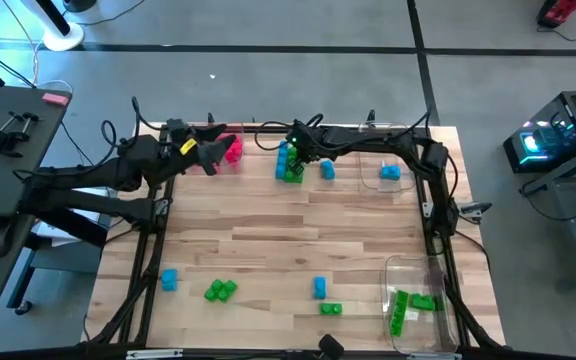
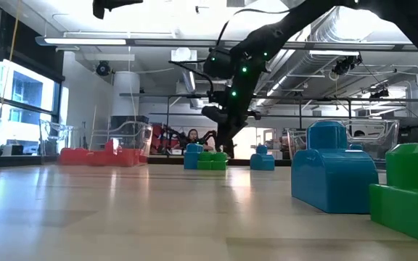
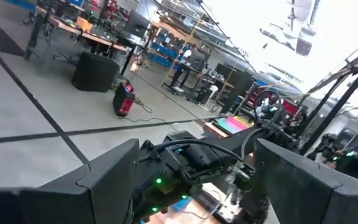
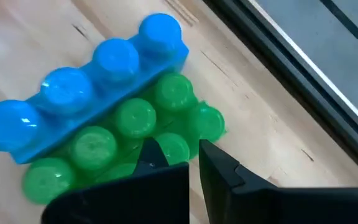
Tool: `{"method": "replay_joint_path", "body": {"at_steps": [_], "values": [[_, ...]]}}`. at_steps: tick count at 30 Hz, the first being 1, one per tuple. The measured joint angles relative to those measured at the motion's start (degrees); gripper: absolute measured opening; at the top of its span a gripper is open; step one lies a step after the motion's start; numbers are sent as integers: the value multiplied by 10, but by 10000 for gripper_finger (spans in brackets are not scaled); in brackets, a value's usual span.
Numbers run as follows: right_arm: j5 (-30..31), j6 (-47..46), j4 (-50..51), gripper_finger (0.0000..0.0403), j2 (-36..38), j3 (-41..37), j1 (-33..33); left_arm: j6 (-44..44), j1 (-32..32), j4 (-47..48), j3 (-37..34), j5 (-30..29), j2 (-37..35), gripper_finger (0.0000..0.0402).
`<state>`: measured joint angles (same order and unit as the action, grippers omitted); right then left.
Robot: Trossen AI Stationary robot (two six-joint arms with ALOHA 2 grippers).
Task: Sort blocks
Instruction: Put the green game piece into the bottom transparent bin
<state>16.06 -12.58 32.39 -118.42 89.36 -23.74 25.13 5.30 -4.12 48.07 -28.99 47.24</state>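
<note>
Now grasp step: right gripper down on green block at table's far edge, jaws shut beside stud, blue bar touching alongside. Left gripper spread, empty, over red tray. Next you open right gripper.

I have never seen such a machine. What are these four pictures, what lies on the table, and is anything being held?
This is a robot with two dark arms at a wooden table, each ending in two fingers. One picture looks down from above, one looks level across the table top, and two come from cameras on the arms' wrists.

On the table lie small toy blocks: a blue bar beside green blocks, more blue and green ones near the front, pink ones in a clear tray and green ones in another tray.

The right gripper has its fingers shut down at the green blocks; whether they pinch one is unclear. The left gripper is raised, open and empty.
</note>
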Motion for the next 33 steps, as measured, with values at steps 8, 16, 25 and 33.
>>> {"method": "replay_joint_path", "body": {"at_steps": [8, 16, 25, 33], "values": [[-29, -38, 22, 0, -25, 2, 4, -28, 0, 0, 0, -1, 0, 300], [-48, -21, 104, 0, -22, 4, 56, -49, 0, 1, 0, 17, 0, 300], [-150, 193, 153, 0, -15, 3, 151, -53, 0, 22, 0, 17, 0, 300], [-189, 368, 190, 0, -14, 29, 202, -53, 0, 28, 0, 29, 0, 300]]}}
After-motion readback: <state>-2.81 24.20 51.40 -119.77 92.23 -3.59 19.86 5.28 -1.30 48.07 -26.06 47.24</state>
